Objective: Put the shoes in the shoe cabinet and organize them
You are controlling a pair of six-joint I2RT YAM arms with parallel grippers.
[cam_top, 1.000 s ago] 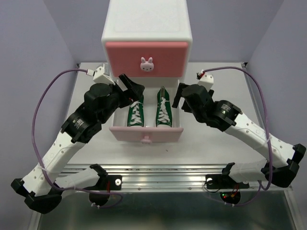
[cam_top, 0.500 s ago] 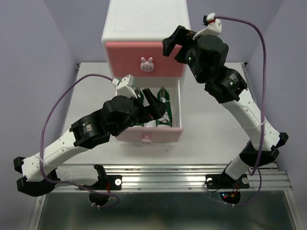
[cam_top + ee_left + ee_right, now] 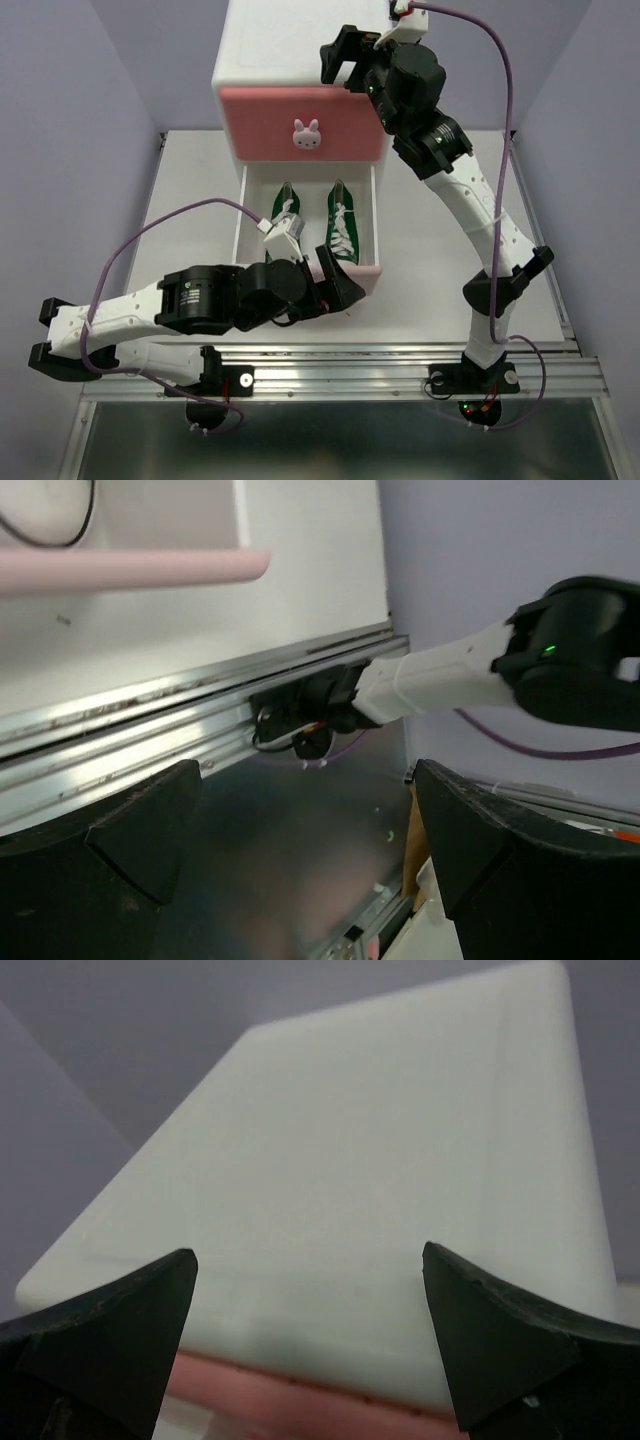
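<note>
The white shoe cabinet (image 3: 300,50) stands at the back of the table, its upper pink drawer (image 3: 270,125) shut. The paler lower drawer (image 3: 374,235) is pulled out, and a pair of green shoes (image 3: 343,222) lies in it side by side, toes toward me. My left gripper (image 3: 348,290) is open and low at the drawer's front edge, holding nothing; its wrist view shows the pink drawer edge (image 3: 130,568) above and my left gripper (image 3: 305,785) empty. My right gripper (image 3: 336,55) hangs open over the cabinet top (image 3: 380,1190), and the right wrist view shows that gripper (image 3: 308,1260) empty.
The left forearm (image 3: 200,300) lies across the table's front, hiding the lower drawer's knob. An aluminium rail (image 3: 340,360) runs along the near edge, seen too as the rail (image 3: 150,705) in the left wrist view. The right arm (image 3: 480,215) stands tall beside the cabinet's right side.
The left arm swung from the drawer's left side round to its front edge. The right arm rose from beside the drawer to above the cabinet top. Both grippers stayed open.
</note>
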